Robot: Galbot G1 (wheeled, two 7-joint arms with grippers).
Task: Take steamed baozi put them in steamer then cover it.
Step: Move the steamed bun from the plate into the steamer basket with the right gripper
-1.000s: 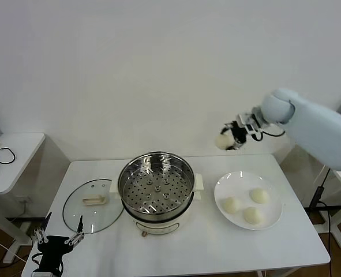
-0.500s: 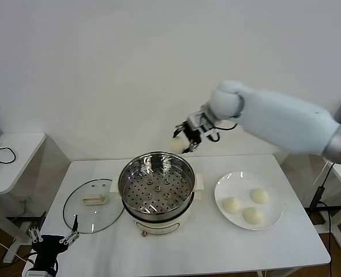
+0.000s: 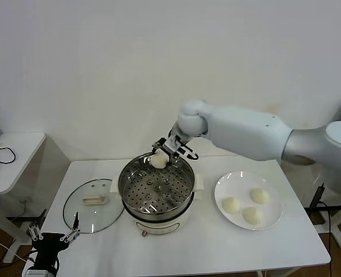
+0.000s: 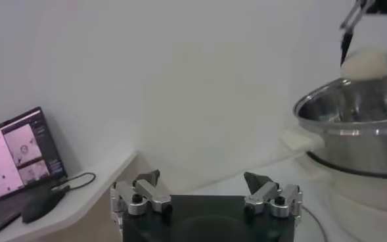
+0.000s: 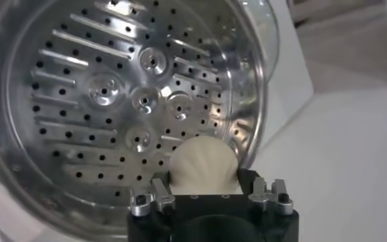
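So the right gripper (image 3: 160, 159) is pinching one steamed baozi (image 3: 158, 161) between its fingers and hanging over the back rim of the steamer (image 3: 157, 187). The key relation here: the perforated tray (image 5: 114, 98) sits below and toward the robot from the bun. In the right wrist view the bun (image 5: 202, 166) is right over the tray's edge, near the pot wall, not over the middle. My guess is the arm needs to come a bit further in over the holes and drop down before letting go, otherwise the bun could clip the rim or land against the wall.

The other three buns (image 3: 246, 205) are on the white plate (image 3: 274, 214), just beside the steamer on the robot's right, so the right arm is clearly the closer one for all of them. A round bun has no real long axis to worry about.

The cover (image 3: 92, 205) lies flat on the white table (image 3: 216, 248), touching or almost touching the steamer on the robot's left side, handle up. The left gripper (image 3: 50, 238) is parked well above the table's near left corner, fingers spread and empty, and it's the nearer arm for the lid.

No brand or label is readable on the pot or base. There's a laptop (image 4: 21, 158) off on a side desk, but its screen text is too small to make out.
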